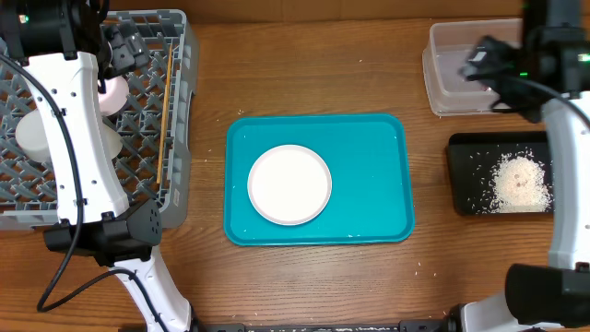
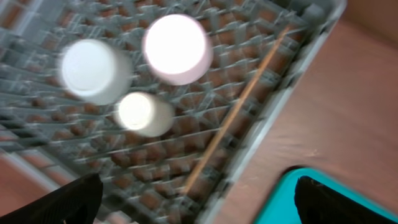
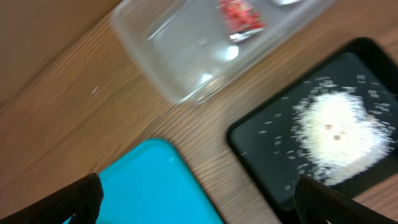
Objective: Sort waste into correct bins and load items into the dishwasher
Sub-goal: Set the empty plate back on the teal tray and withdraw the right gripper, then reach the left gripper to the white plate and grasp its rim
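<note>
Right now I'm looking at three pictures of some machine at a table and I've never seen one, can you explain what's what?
These are two robot arms at a wooden table. One picture looks down from above; the other two come from cameras on each wrist. On the teal tray sits a white plate. The grey dish rack, far left, holds white cups and a wooden chopstick. On the right, a clear tub holds a red wrapper, and a black tray holds rice crumbs. Both claws, left claw and right claw, are open and hold nothing.
</note>
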